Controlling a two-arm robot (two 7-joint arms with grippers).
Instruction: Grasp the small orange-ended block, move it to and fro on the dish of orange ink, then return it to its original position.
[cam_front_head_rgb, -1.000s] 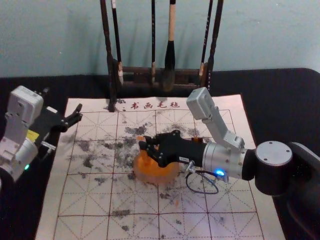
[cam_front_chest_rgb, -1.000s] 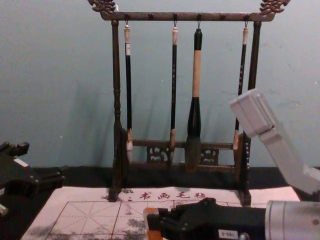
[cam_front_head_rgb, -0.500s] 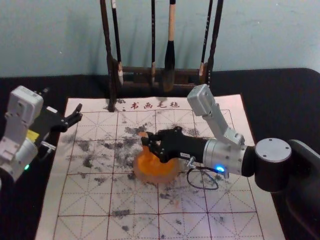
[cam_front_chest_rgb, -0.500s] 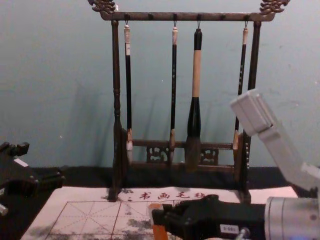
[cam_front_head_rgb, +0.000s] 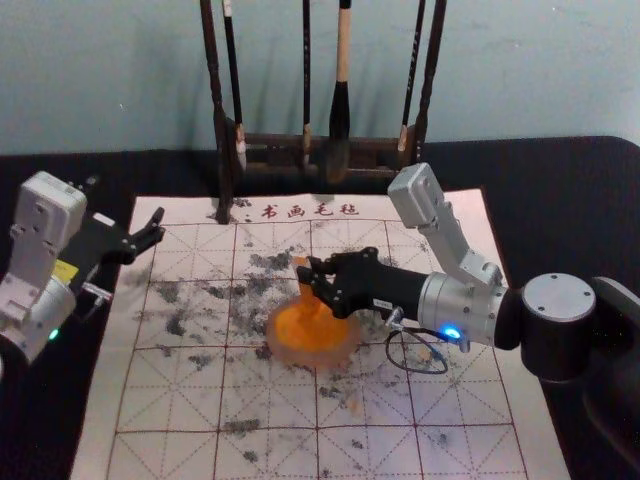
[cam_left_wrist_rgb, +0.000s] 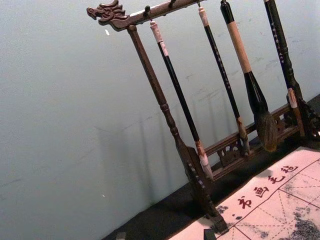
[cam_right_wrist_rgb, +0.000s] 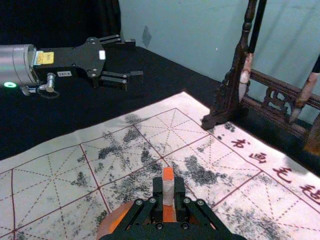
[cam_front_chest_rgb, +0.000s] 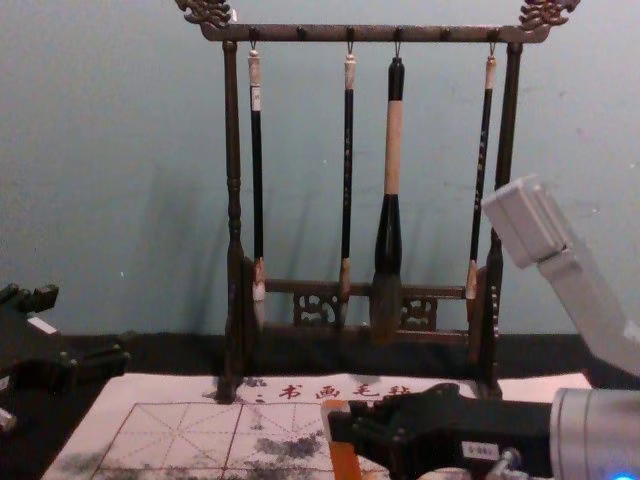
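Head view centre: right gripper (cam_front_head_rgb: 308, 273) grips orange-ended block (cam_front_chest_rgb: 345, 460) at ink dish (cam_front_head_rgb: 290, 349); left gripper (cam_front_head_rgb: 158, 225), upper left, wide open.

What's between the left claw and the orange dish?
Just mat, with grid lines and dark smudges, between the left claw and the dish: see the head view. The right claw holds the block at the dish.

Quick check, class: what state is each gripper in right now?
Left gripper: open and empty, off beside the mat.
Right gripper: closed on the orange-ended block.
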